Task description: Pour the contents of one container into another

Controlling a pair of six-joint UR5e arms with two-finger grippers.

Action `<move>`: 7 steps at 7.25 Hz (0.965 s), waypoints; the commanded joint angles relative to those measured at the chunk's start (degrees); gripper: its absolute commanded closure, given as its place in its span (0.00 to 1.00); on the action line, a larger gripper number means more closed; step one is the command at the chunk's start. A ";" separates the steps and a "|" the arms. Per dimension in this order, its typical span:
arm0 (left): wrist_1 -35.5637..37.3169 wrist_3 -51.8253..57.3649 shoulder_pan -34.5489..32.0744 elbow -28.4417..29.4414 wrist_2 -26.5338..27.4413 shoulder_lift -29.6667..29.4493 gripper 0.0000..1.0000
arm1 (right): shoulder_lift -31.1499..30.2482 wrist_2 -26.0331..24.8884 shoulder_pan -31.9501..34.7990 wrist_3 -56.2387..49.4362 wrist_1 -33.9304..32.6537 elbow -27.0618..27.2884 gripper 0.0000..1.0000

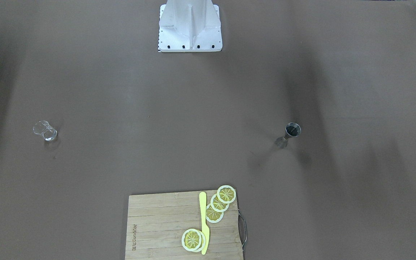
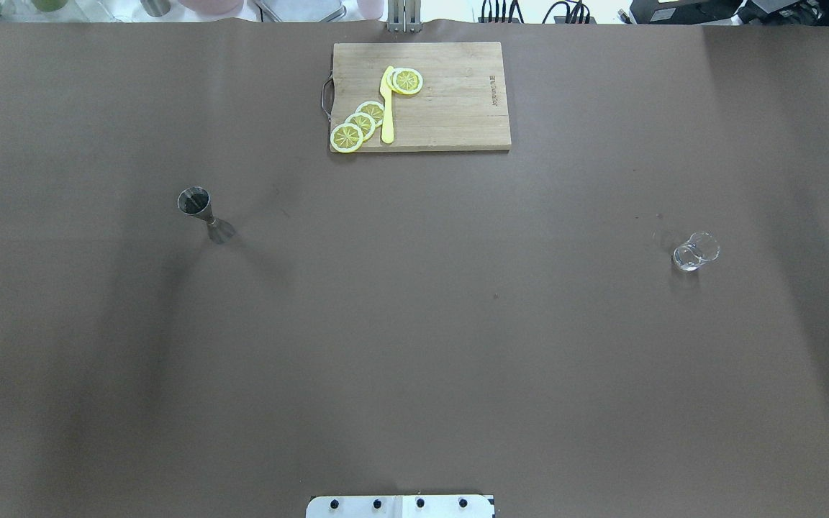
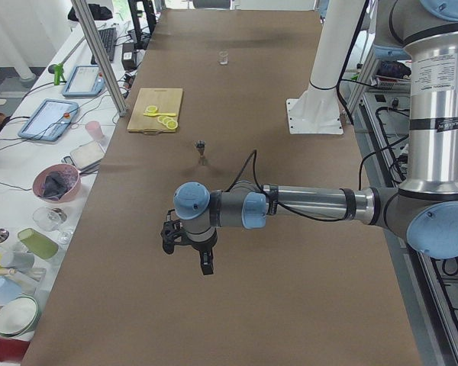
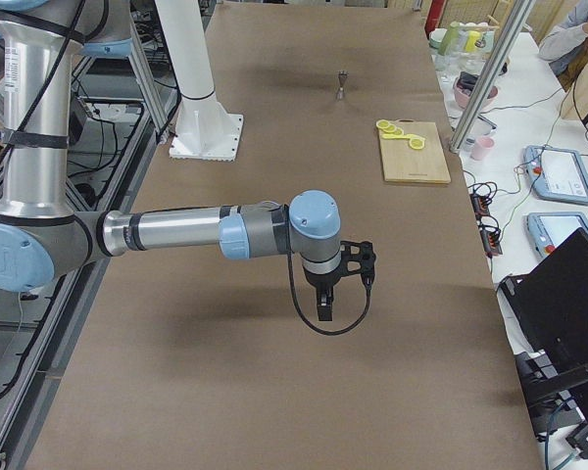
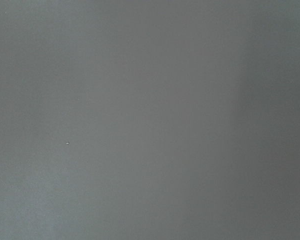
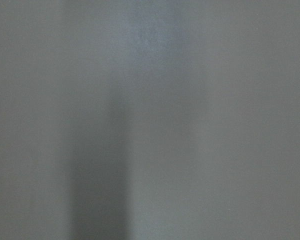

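A brown sheet covers the long table [image 2: 414,324]. At its far edge from the robot lies a wooden cutting board [image 2: 450,108] with lemon slices [image 2: 347,137] and a yellow knife [image 2: 387,108] on it. The robot's white base [image 1: 190,29] stands at the near edge. A side bench along the far side of the table holds tablets [image 3: 44,120] and a pink bowl [image 3: 56,183].

The left arm [image 3: 313,204] stretches level over the table's left end, wrist bent down, and the left gripper [image 3: 206,263] hangs above the bare sheet. The right arm [image 4: 176,233] mirrors it at the other end, with the right gripper [image 4: 325,308] also pointing down. Both pincers show only in the side views, so I cannot tell whether either is released or clenched. Neither seems to carry anything, though the view is too coarse to be sure.

The jigger [image 2: 202,212] stands upright on the robot's left half, well apart from the left gripper and farther in along the table. The glass [image 2: 695,252] stands upright on the right half, well apart from the jigger.
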 commanded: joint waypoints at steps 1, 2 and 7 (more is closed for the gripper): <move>0.07 -0.14 0.10 0.33 0.00 -0.43 0.01 | -2.45 1.20 -0.01 -7.08 -0.09 2.77 0.00; -0.02 -0.05 0.10 0.25 0.00 -0.51 0.01 | -3.07 1.48 -0.10 -10.06 0.00 3.91 0.00; 0.07 -0.05 0.10 1.04 0.09 -1.31 0.01 | -2.37 6.31 -1.58 -10.44 2.52 4.19 0.00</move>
